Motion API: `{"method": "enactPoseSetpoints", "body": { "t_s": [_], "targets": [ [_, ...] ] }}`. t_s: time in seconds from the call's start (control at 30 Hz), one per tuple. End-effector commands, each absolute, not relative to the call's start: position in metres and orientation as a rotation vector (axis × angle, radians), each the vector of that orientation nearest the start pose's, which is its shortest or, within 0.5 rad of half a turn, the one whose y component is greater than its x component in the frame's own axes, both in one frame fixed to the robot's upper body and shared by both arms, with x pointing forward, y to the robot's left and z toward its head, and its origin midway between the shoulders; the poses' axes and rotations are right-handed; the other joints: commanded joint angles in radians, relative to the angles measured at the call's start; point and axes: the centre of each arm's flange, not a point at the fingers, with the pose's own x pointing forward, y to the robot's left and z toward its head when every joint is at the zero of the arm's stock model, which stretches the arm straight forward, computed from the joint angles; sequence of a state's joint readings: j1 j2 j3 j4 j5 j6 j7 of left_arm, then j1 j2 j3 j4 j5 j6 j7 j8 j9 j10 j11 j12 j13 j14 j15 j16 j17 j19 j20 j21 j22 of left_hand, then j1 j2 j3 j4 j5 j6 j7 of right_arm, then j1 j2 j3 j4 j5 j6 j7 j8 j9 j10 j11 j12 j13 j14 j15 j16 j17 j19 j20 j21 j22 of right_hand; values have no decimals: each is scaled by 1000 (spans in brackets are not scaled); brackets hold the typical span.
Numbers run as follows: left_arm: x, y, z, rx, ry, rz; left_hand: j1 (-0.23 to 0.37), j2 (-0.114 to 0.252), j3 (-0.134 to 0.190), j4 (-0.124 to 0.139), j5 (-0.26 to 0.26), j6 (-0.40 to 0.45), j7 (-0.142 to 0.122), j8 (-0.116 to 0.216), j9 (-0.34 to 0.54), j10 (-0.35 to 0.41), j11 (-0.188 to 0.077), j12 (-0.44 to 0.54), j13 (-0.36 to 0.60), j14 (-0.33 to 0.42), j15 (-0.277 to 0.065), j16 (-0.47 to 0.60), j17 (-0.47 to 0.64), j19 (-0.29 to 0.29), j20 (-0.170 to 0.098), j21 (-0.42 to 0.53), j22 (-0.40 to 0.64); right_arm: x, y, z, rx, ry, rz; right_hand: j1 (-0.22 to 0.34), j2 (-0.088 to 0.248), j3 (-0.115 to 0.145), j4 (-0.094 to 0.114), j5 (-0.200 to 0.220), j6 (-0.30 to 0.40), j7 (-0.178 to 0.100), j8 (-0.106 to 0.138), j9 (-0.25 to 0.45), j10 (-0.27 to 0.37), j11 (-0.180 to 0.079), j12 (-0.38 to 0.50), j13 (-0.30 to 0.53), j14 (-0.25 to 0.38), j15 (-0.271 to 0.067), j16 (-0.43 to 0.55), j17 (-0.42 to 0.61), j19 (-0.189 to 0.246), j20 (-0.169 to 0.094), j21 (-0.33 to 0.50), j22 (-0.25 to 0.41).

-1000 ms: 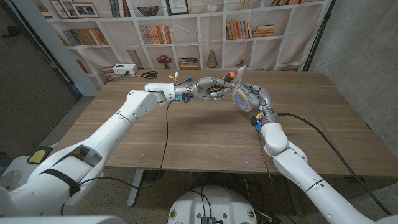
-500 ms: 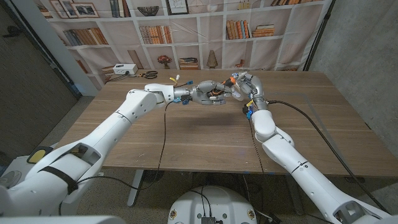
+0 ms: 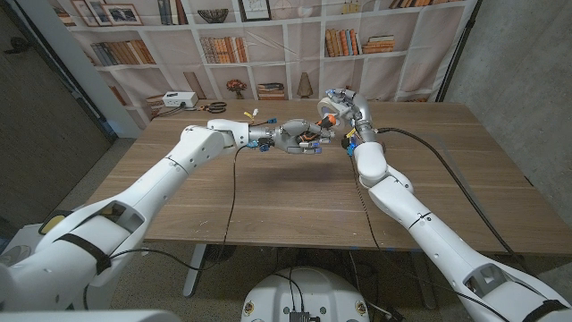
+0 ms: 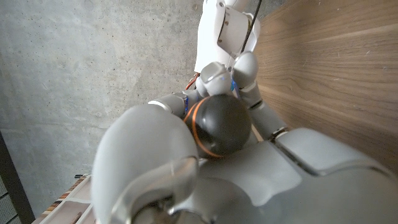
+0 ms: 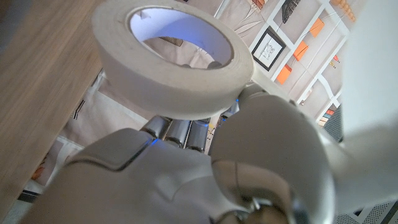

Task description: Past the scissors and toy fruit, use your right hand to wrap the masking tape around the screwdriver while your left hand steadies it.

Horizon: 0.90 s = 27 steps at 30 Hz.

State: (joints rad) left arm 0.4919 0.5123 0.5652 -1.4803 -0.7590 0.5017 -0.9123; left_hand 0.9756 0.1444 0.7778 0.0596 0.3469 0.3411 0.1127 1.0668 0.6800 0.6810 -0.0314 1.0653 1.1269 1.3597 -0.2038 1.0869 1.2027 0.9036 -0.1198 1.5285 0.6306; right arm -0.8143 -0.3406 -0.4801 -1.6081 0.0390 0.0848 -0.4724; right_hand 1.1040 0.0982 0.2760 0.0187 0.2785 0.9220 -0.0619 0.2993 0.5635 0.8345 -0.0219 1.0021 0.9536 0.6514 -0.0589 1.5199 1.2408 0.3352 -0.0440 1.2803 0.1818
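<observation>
Both arms are stretched out over the far half of the worktop [image 3: 268, 192], meeting up in the air just this side of the bookshelf backdrop [image 3: 268, 45]. The left hand [image 3: 299, 136] reaches in from the side with its fingers curled round the screwdriver [image 3: 327, 121]; in the left wrist view you can see the dark handle butt with its orange ring [image 4: 219, 124] poking out of the grip. The right hand [image 3: 347, 112] is bent up at the wrist right at the screwdriver's handle end, holding the masking tape [image 5: 171, 59] roll, which sits across its fingers in the right wrist view. Compared to a second ago, the right hand has swung the roll from the near side of the screwdriver up and over to the far side, and the forearm has straightened toward it. Left hand has barely budged.
</observation>
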Motion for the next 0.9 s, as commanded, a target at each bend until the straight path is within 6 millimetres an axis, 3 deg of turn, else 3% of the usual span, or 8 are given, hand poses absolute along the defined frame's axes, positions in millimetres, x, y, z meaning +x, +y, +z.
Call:
{"method": "enactPoseSetpoints", "body": {
  "t_s": [0.03,0.9],
  "targets": [
    [590,106,42,275,-25,-1324,26,34,17,11,-3,2,7,2,-3,-2,-3,2,-1,10,-4,0,0,8,-94,7,7,591,-161,72,-217,-906,-117,41,44,47,-38,6,87,77,0,5,30,-49,4,7,-4,-149,4,1,3,-51,3,0],
    [593,102,42,352,57,-1237,35,36,20,2,-14,-4,15,13,4,-1,2,7,0,8,-5,-5,2,9,-94,6,-2,565,-203,72,-128,-967,-218,40,42,47,-40,8,87,76,-4,6,29,-47,1,4,-5,-149,3,1,4,-56,0,-1]
  ]
}}
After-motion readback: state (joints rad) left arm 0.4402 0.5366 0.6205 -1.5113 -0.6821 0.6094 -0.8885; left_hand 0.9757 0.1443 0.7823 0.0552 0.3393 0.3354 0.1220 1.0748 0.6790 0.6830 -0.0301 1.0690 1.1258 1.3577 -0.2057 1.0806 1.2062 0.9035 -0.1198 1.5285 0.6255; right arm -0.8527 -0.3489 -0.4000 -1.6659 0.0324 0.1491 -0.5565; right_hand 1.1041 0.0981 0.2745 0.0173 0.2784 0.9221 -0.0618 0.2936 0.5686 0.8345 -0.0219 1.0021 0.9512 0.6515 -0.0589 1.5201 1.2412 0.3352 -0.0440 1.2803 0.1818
